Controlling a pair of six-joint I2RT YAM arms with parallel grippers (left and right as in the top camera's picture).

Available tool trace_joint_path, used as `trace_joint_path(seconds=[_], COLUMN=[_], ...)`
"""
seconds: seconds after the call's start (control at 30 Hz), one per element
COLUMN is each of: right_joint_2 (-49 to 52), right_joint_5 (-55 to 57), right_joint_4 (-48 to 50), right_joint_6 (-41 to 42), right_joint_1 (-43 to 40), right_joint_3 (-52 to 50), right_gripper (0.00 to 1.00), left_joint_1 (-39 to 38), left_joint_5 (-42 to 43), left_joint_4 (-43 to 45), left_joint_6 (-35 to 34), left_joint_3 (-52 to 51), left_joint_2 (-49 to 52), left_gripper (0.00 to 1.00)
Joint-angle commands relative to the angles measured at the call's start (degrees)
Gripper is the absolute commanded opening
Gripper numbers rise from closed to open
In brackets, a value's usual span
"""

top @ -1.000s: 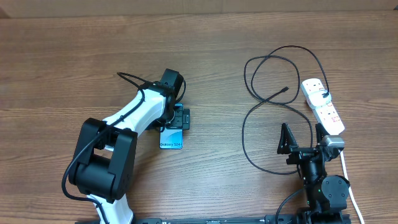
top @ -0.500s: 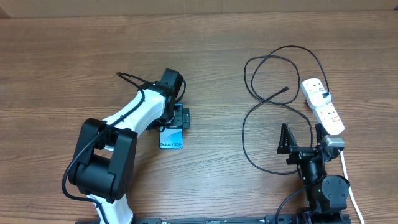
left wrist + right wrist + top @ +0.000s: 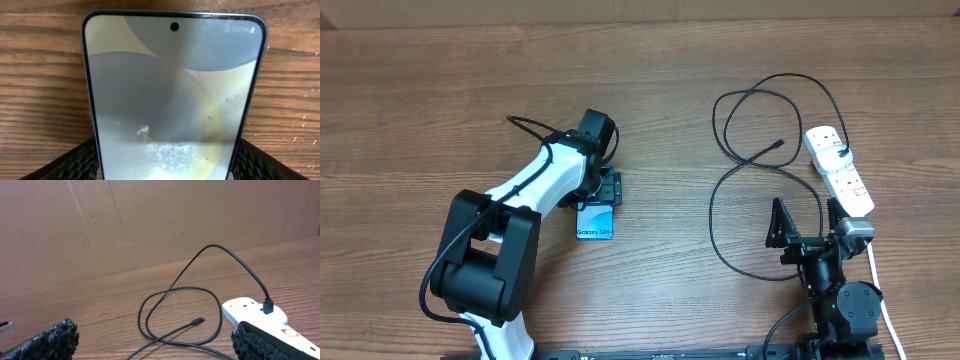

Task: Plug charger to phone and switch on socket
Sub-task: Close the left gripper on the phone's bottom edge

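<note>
My left pincer (image 3: 603,195) pinched the phone (image 3: 596,222) by its two long edges, pads (image 3: 75,160) pressed against its sides. The phone lay flat, screen up, left of the bench's middle. My right pincer (image 3: 805,212) hung spread wide near the front edge, holding nothing. The charger (image 3: 215,246) looped toward the far edge, its plug seated in the socket (image 3: 840,170) by the right edge and its connector tip (image 3: 780,143) loose on the wood.
</note>
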Motion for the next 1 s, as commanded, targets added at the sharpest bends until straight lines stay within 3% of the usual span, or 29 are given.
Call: trace_joint_path(seconds=[0.0,0.27,0.53,0.97], right_joint_2=[-0.61,-0.61,-0.61,-0.61], right_joint_5=[-0.02,-0.02,-0.02,-0.02], right_joint_4=[0.13,0.13,0.13,0.13], right_joint_6=[-0.26,-0.28,-0.26,-0.26], right_joint_1=[-0.09,-0.09,-0.09,-0.09], right_joint_3=[-0.61,-0.61,-0.61,-0.61], right_gripper=[1.00,1.00,1.00,1.00], left_joint_1=[-0.39,-0.39,0.94,6.08], left_joint_5=[4.70,4.98,8.72,26.47], left_joint_4=[-0.46,-0.76,-1.07,-1.51], left_joint_6=[-0.83,-0.83,-0.55,8.31], left_joint_3=[-1.18,-1.18,-1.14,-0.83], left_joint_2=[3.02,3.02,2.95,2.95], left_gripper=[0.77,0.62,0.60,0.52])
